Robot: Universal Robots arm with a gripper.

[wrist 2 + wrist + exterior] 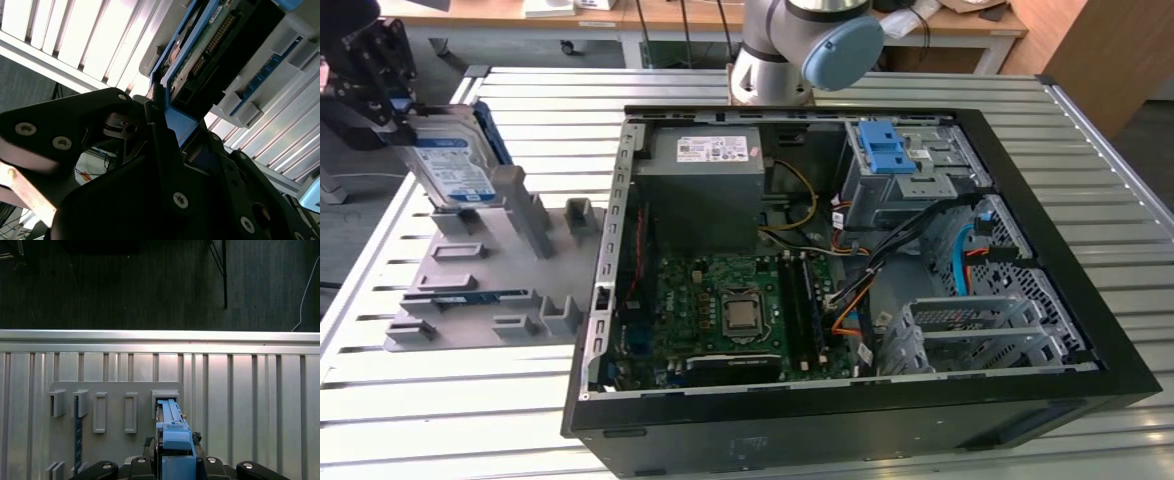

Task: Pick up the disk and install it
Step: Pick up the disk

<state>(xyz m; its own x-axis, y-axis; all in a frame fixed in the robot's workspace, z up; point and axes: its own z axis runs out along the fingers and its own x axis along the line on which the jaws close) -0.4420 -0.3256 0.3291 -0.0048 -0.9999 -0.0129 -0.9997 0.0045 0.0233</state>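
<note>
Slatted aluminium counter [454, 430] carries everything in the exterior view. Nearest the camera, an open computer case [854, 420] lies on its side. Its motherboard [720, 310] faces up, and a perforated metal cage [974, 330] sits in the near corner toward the exterior view's right.

Beside the case, on the exterior view's left, is a grey holder plate [480, 290] with rows of upright slots. Farther back, over that plate, is the disk [454, 165], label toward the camera, its long axis close to vertical and leaning a little. The claw [394, 112] is clamped on the disk's upper end, so the disk hangs directly below it.

In the second wrist view the claw [172, 132] presses on either side of the blue carrier frame [177, 125], with the disk's [200, 55] circuit-board face beyond. In the first wrist view the disk's [172, 427] narrow edge runs from the claw [172, 470] down to the end slot of a row in the holder plate [140, 387]. I cannot tell whether its lower end has cleared that slot. I judge the pick made or nearly so, and the installing not begun.

Deeper in the case are the grey power supply [707, 170] and the blue-latched drive cage [907, 165]. The drive cage is well apart from the disk, toward the exterior view's right. Behind the case rises the arm's base [781, 60].
</note>
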